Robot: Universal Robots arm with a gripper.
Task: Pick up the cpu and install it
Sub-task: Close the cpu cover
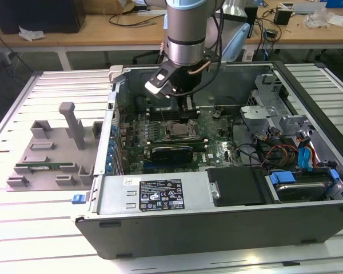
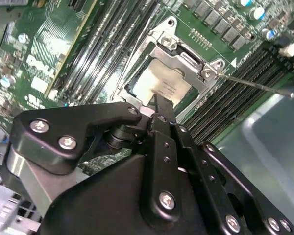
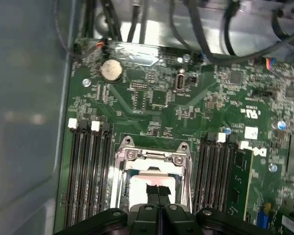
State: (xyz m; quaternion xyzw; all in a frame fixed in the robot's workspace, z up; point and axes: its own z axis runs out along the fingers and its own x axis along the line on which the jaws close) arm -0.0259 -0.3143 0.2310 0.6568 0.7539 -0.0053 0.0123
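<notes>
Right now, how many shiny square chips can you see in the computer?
1. The cpu sits in the socket frame on the green board, just beneath the pincer. The arm may hide others.

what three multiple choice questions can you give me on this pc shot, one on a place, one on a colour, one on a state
1. Where is the gripper?
A. at the socket frame
B. over the grey tray outside the case
C. over the drive cables

2. What colour is the motherboard?
A. red
B. green
C. white

3. How do the gripper's fingers stand?
A. spread wide apart
B. shut together
C. clamped on a memory stick

Answers:
1 A: in both wrist views its tip is at the cpu, which lies inside the frame.
2 B: the board is green in both wrist views and the exterior view.
3 B: both wrist views show the fingers pressed together.
</notes>
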